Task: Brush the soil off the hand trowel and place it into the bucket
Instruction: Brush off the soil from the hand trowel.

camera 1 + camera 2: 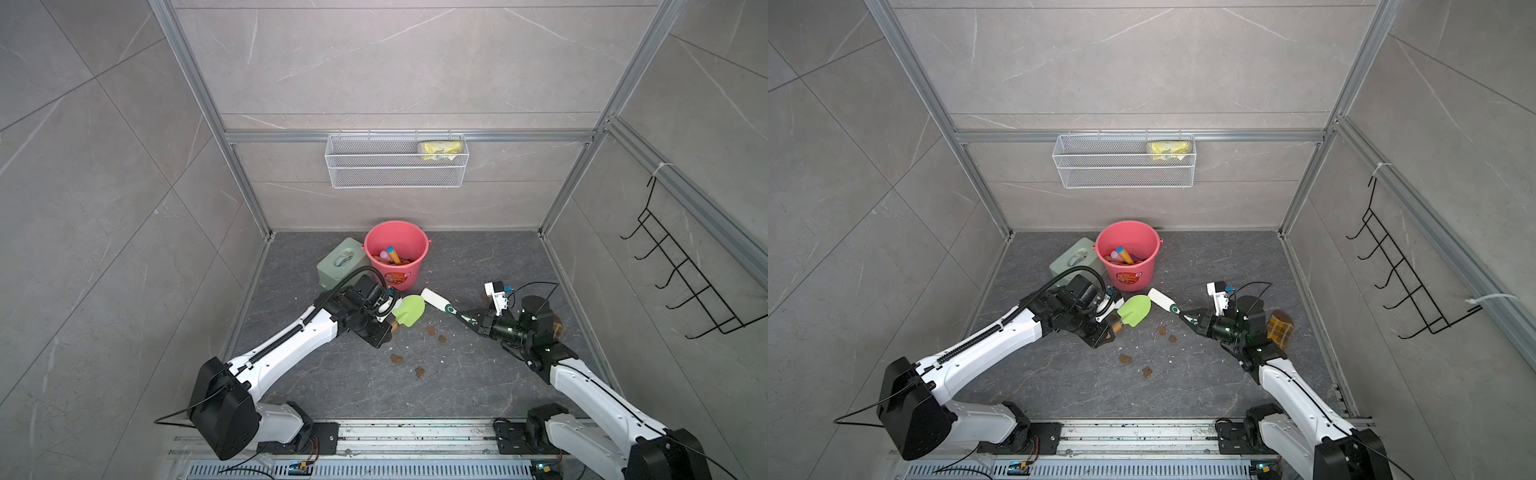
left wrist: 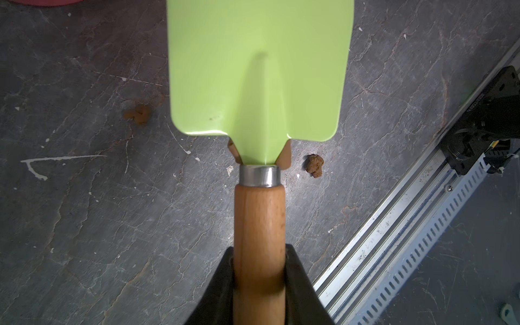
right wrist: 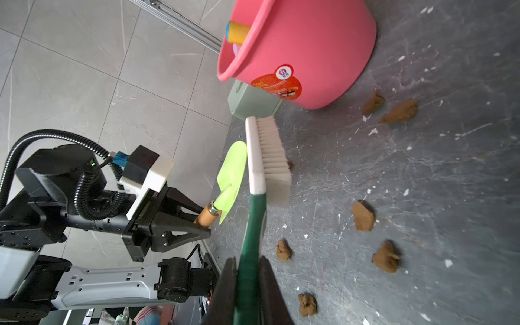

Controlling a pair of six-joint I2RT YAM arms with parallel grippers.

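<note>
My left gripper (image 2: 260, 253) pinches the hand trowel (image 2: 259, 70) by its wooden handle, with the blade held off the dark stone tabletop (image 2: 84, 211). My right gripper (image 3: 247, 260) clamps the brush (image 3: 270, 157), bristles just beside the blade. The soil (image 1: 397, 358) lies in scattered lumps. The bucket (image 1: 415, 266) stands behind, with a green tissue box (image 1: 336, 266) beside it. A wire basket (image 1: 395, 174) hangs on the grey tiled wall.

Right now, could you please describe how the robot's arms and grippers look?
The left arm and right arm have white shells and black joints; a ribbed black hose runs along the left. The left gripper and right gripper have black tapered fingers, each with a white camera mount and a blue plug.
</note>
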